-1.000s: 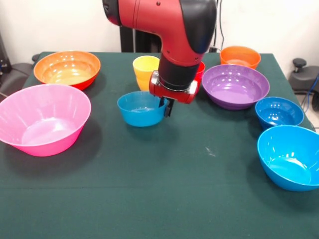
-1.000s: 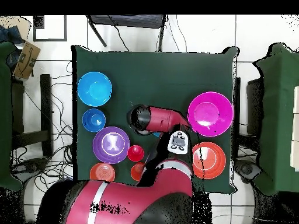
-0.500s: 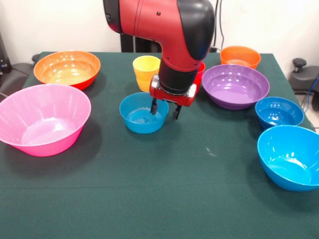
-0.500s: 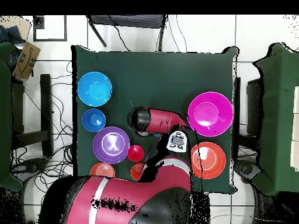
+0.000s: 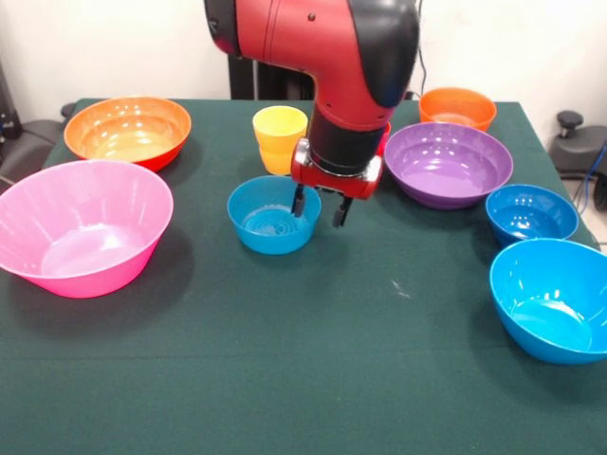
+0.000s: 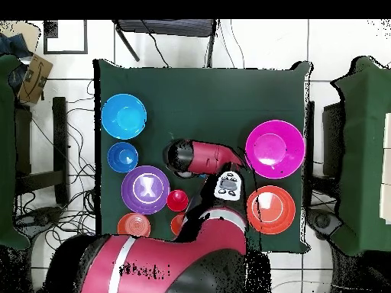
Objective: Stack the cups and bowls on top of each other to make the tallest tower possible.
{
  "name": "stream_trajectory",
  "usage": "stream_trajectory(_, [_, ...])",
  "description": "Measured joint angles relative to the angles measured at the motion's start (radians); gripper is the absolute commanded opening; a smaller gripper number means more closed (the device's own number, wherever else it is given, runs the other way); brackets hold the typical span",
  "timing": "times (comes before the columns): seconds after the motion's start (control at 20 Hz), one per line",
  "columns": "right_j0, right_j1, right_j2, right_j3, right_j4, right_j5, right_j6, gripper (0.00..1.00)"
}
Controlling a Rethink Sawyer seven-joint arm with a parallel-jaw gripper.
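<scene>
My gripper (image 5: pixel 318 204) hangs with its two fingers spread and the small blue bowl's rim between them. One finger dips inside the rim of the small blue bowl (image 5: pixel 273 214); the other sits outside that rim, over bare cloth.

Front view only: the fingers, the small blue bowl under them, and the yellow cup (image 5: pixel 280 137) just behind the gripper. From overhead the arm (image 6: pixel 200 156) hides all of these.

Overhead shows what the arm masks in front: the red cup (image 6: pixel 177 201) stands clear beside the purple bowl (image 6: pixel 145 188).

No tower yet; every piece I can see sits singly on the table (image 5: pixel 313 379).

Open cloth lies in front of the gripper. To one side is the pink bowl (image 5: pixel 81 227) with the big orange bowl (image 5: pixel 127 130) behind it. To the other are a second small blue bowl (image 5: pixel 531 213) and the bright blue bowl (image 5: pixel 553 299) near the table edge.
</scene>
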Motion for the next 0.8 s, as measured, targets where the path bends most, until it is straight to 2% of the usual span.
stream_trajectory(0.5, [0.03, -0.091, -0.003, 0.041, 0.0, -0.005, 0.0, 1.0])
stream_trajectory(0.8, [0.028, -0.143, -0.004, 0.116, 0.0, -0.073, 0.0, 1.0])
